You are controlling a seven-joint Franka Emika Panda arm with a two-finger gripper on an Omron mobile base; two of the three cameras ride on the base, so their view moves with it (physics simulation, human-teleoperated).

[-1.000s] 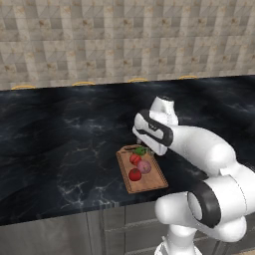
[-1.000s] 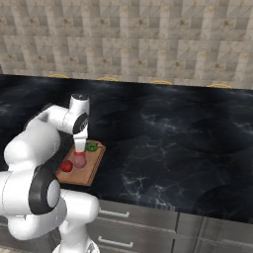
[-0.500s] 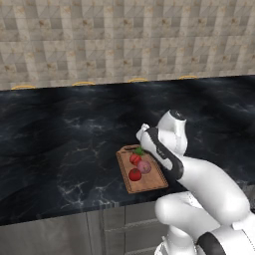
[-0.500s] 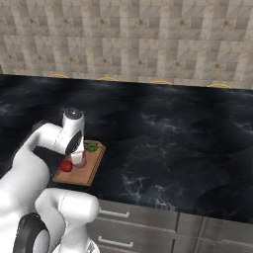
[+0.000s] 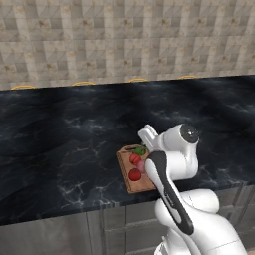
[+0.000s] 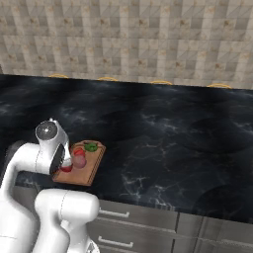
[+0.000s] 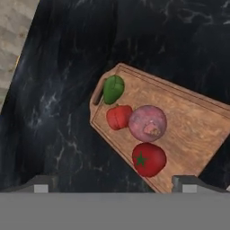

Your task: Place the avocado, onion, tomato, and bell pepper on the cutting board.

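The brown cutting board point(image 7: 191, 121) lies on the black counter with its handle slot at the far short end. Four things rest on it. The dark-green avocado point(image 7: 113, 89) sits by the slot, and the red bell pepper point(image 7: 119, 117) lies just below it. The pink-purple onion point(image 7: 147, 123) touches the pepper. The tomato point(image 7: 148, 159), with a green star on top, is nearest the hand. My gripper point(image 7: 116, 186) hovers above the board, open and holding nothing. From the left base view the board point(image 5: 124, 162) is partly behind my arm, with the tomato point(image 5: 134, 175) and avocado point(image 5: 140, 150) in sight.
The black marble counter point(image 6: 163, 143) stretches wide to the right and behind the board point(image 6: 85, 174). A stone-tile wall point(image 6: 148, 39) closes off the back. Grey drawers point(image 6: 133, 222) run under the counter's front edge. My folded arm point(image 6: 49, 148) stands at the board's left side.
My arm has folded back toward the base and the hand has risen off the board. All four things lie still on the board.
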